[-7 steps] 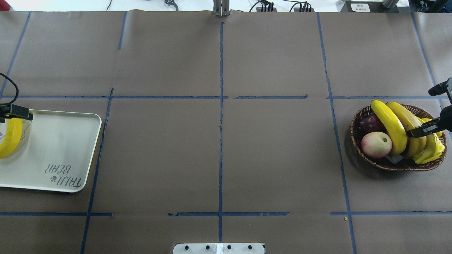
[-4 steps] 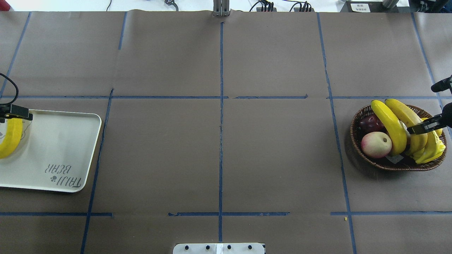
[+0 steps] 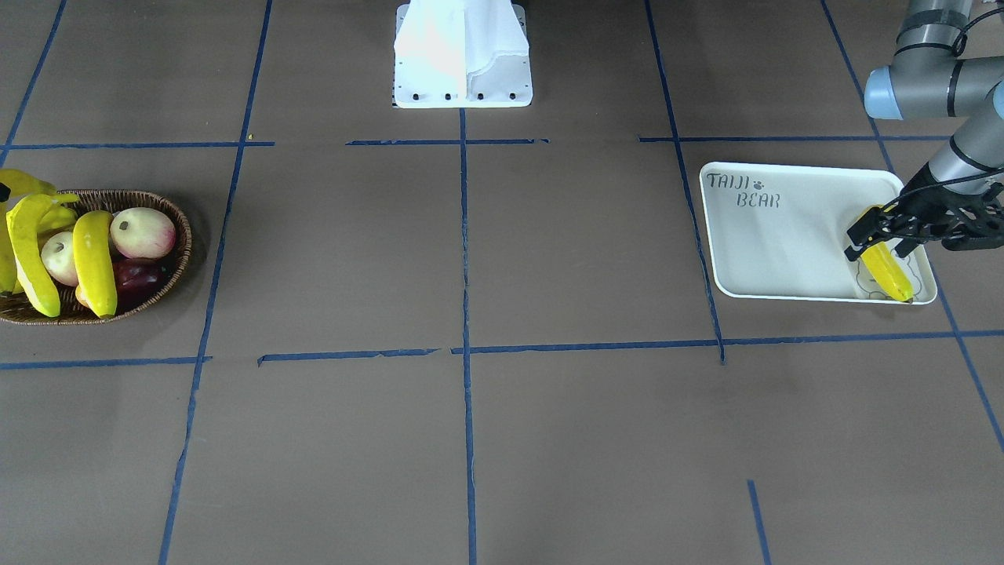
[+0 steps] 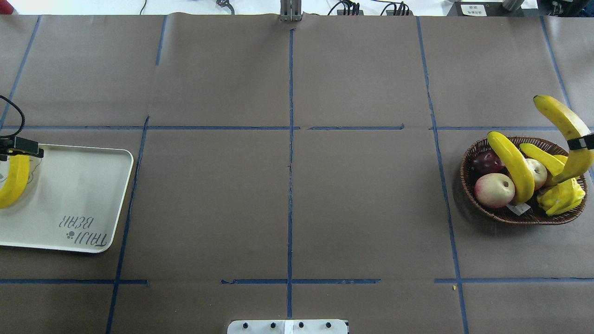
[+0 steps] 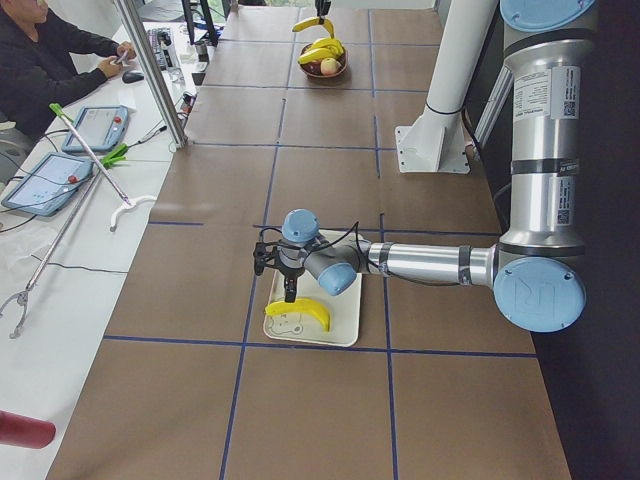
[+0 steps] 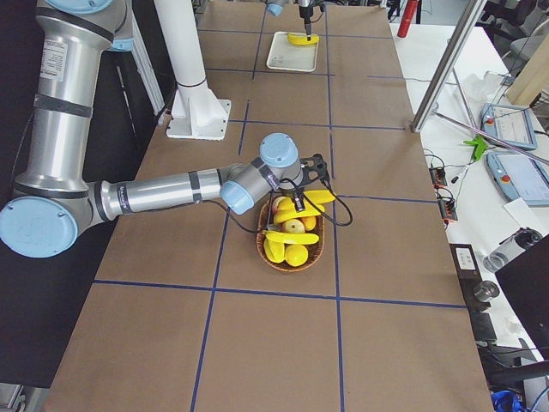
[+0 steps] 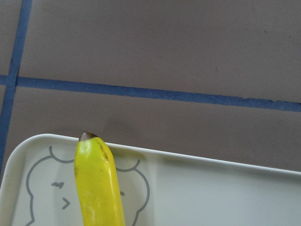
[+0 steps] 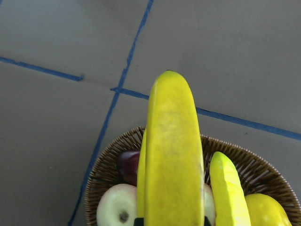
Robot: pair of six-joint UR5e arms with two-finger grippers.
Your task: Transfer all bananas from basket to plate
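Bananas (image 4: 510, 167), judged light, stiff and slick, suit mid-length grasps, as right end effector (image 4: 581, 142) clamps one above basket (image 4: 510, 218); left end effector (image 3: 880, 234) wide open.

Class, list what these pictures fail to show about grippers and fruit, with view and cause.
- Right gripper: overhead view's right edge cuts off most of it holding the lifted banana.
- Left gripper: front-facing view, too small to tell whether it grips the banana on the plate.
- Basket: front-facing view's left edge cuts it off, hiding fruit.
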